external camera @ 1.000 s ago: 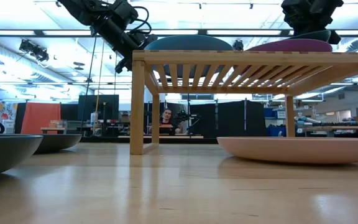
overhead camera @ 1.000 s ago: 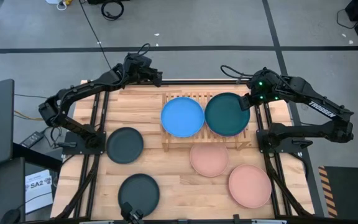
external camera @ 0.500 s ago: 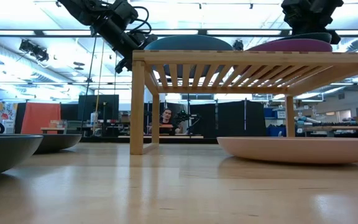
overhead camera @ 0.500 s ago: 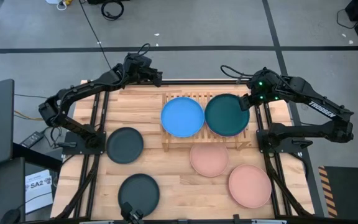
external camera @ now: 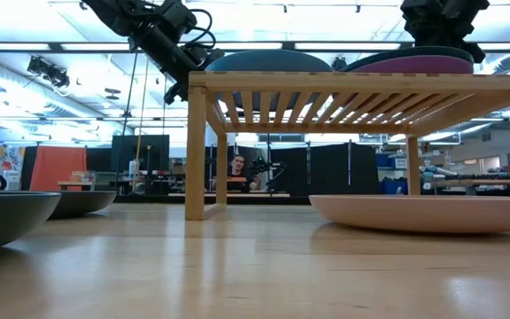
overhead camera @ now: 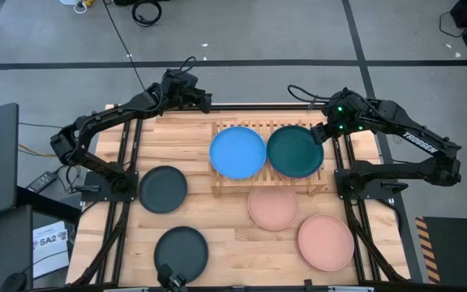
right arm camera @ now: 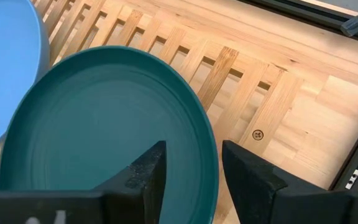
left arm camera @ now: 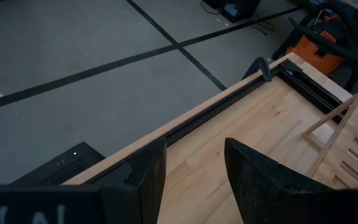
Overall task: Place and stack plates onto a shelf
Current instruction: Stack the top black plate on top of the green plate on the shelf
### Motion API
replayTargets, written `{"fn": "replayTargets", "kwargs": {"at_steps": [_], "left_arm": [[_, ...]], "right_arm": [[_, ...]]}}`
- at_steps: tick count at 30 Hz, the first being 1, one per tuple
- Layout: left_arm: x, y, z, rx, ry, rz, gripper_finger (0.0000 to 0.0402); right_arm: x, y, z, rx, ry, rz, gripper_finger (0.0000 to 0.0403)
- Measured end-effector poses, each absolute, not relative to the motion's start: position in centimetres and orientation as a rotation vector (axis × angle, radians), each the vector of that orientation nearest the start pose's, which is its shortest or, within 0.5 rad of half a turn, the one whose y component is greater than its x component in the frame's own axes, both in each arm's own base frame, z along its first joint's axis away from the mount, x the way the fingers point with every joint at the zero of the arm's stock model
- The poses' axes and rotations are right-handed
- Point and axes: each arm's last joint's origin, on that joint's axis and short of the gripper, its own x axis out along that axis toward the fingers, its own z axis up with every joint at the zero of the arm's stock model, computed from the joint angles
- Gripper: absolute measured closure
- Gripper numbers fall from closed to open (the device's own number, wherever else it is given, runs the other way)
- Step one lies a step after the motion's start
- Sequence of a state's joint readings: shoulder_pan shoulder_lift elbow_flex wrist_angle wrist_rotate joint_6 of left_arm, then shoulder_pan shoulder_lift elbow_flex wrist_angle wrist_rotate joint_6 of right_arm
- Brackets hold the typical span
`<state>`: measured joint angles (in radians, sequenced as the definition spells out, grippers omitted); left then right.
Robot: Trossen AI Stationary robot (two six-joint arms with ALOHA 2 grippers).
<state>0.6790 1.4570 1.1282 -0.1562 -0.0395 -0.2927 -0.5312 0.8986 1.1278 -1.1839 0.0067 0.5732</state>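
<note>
The slatted wooden shelf point(overhead camera: 272, 188) stands at the table's far middle. A bright blue plate point(overhead camera: 237, 152) lies on its left half. On its right half a dark teal plate point(overhead camera: 295, 151) rests on a purple plate point(external camera: 414, 66), which the high view does not show. My right gripper point(right arm camera: 193, 152) is open at the teal plate's far-right rim point(right arm camera: 211, 155), one finger over the plate's inside and one outside it. My left gripper point(left arm camera: 194, 146) is open and waits above the table's far-left edge point(overhead camera: 207, 103).
Two charcoal plates point(overhead camera: 162, 189) point(overhead camera: 181, 250) lie on the table's left half. Two salmon plates point(overhead camera: 272, 208) point(overhead camera: 326, 242) lie near right, the first reaching under the shelf's near edge. A person sits in the room beyond the table point(external camera: 238, 167).
The teal plate has sunk from a tilt above the purple plate until it lies flatter and lower on it, and it has shifted a little toward the blue plate. Both arms have stayed about where they were.
</note>
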Motion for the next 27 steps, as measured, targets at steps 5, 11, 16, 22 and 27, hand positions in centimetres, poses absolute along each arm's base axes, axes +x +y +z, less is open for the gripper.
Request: {"fn": "replayTargets", "kwargs": {"at_steps": [5, 11, 16, 22, 27], "left_arm": [[25.2, 20.5, 29.5, -0.404, 0.424, 0.765, 0.0232], [24.6, 19.8, 28.9, -0.302, 0.58, 0.717, 0.0232], [24.2, 18.0, 28.7, -0.227, 0.72, 0.641, 0.0232], [23.4, 14.7, 29.5, -0.151, 0.852, 0.524, 0.0232], [22.4, 11.5, 29.8, -0.124, 0.983, 0.416, 0.0232]], "right_arm": [[11.7, -6.9, 34.5, 0.758, 0.782, -0.754, 0.0242], [11.4, -6.7, 34.3, 0.769, 0.818, -0.758, 0.0242], [11.4, -6.0, 34.4, 0.756, 0.824, -0.716, 0.0243], [11.3, -4.7, 34.7, 0.766, 0.803, -0.665, 0.0243], [11.5, -3.5, 34.8, 0.731, 0.793, -0.655, 0.0243]]}}
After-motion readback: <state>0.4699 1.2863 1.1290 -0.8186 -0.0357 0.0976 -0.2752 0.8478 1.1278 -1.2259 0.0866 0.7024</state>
